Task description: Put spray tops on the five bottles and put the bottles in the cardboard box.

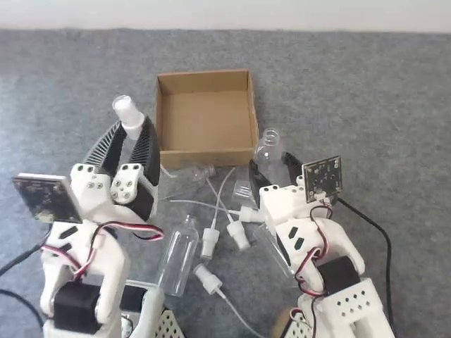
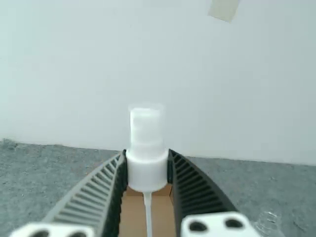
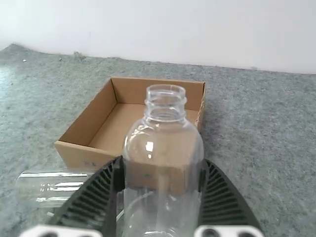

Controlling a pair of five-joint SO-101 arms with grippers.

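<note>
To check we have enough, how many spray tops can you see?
5. One spray top is in the left gripper; four lie on the carpet between the left arm and right arm. Others may be hidden.

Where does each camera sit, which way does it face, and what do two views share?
High view: fixed above the table, looking down; both arms show, left gripper holding a spray top, right gripper a bottle.
Left wrist view: on the left wrist, looking along its gripper and spray top toward the wall.
Right wrist view: on the right wrist, looking along its gripper and bottle toward the box.
Shared: high and right wrist views both show that bottle and box.
</note>
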